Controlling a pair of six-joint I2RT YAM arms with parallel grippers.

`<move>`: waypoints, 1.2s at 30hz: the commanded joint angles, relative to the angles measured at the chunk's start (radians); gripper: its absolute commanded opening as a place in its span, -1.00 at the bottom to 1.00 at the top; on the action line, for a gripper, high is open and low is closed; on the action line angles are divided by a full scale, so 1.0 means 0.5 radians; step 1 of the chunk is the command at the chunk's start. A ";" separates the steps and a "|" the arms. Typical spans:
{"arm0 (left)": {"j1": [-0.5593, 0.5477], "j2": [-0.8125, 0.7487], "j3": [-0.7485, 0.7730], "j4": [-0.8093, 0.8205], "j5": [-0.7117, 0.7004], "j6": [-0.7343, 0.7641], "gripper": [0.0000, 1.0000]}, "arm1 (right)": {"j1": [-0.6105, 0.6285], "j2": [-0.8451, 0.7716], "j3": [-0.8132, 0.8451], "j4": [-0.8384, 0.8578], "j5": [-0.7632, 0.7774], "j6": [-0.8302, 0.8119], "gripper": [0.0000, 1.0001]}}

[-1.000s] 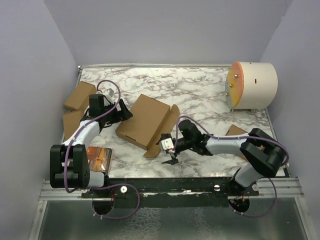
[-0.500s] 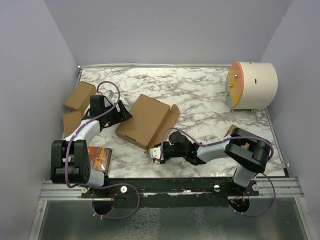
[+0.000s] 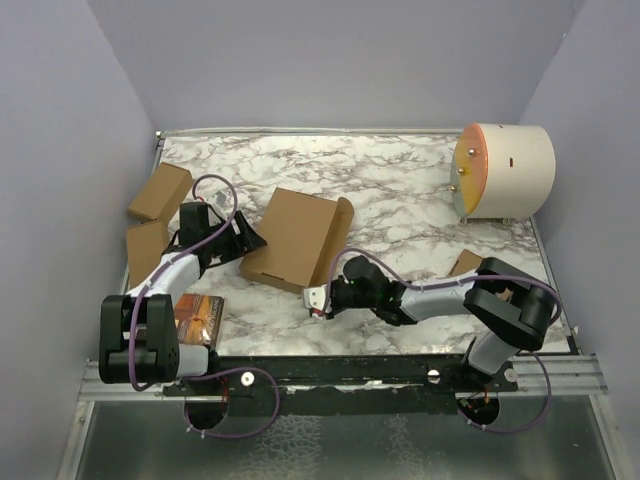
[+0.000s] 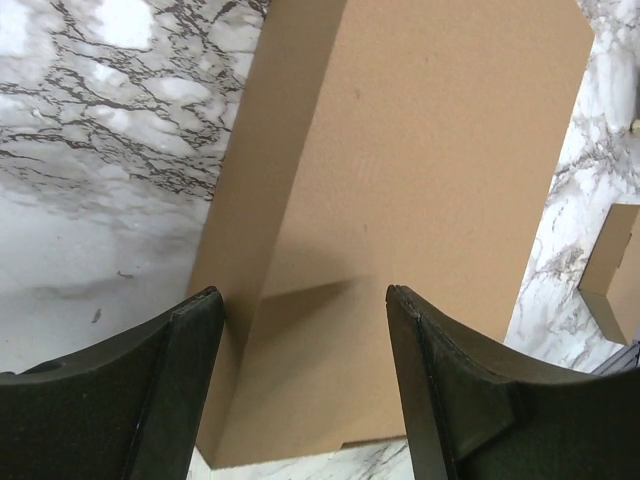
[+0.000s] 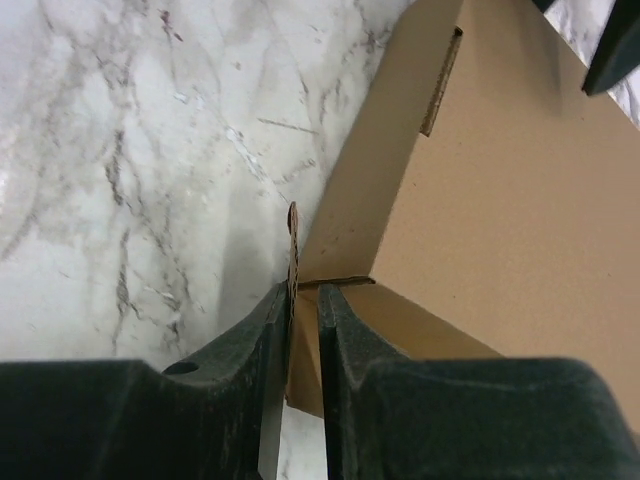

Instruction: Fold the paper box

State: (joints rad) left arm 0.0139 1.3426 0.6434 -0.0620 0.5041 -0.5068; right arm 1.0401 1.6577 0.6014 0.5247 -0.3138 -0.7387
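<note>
The paper box (image 3: 295,238) is a flat brown cardboard mailer lying in the middle of the marble table, with its right side flap standing up. My left gripper (image 3: 250,241) is open at the box's left edge. In the left wrist view its fingertips (image 4: 302,293) straddle the box's left edge without touching it. My right gripper (image 3: 317,299) is at the box's near corner. In the right wrist view its fingers (image 5: 303,292) are shut on a thin upright flap (image 5: 293,235) of the box (image 5: 500,200).
Two smaller brown boxes (image 3: 160,192) (image 3: 147,248) lie at the left, and a third (image 3: 468,263) sits behind the right arm. A cream cylinder with an orange end (image 3: 505,168) stands at the back right. An orange and dark flat item (image 3: 195,315) lies by the left base.
My right gripper has swung left to the box's near corner and closed onto a flap. The box has shifted slightly and its right flap has risen. My left gripper has narrowed a little.
</note>
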 commanded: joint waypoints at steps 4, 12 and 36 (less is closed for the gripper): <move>0.000 -0.157 -0.069 -0.025 0.115 -0.058 0.38 | -0.201 -0.197 0.037 -0.497 -0.218 -0.171 -0.59; -0.003 -0.258 -0.039 -0.150 0.081 0.009 0.46 | -0.320 -0.263 0.065 -0.742 -0.384 -0.231 -0.41; -0.031 -0.045 0.112 -0.088 0.121 0.216 0.51 | -0.252 -0.092 0.102 -0.528 -0.347 -0.126 -0.39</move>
State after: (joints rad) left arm 0.0040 1.3205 0.6804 -0.1329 0.5362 -0.4259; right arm 0.9089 1.5993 0.6544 0.2131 -0.4927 -0.8154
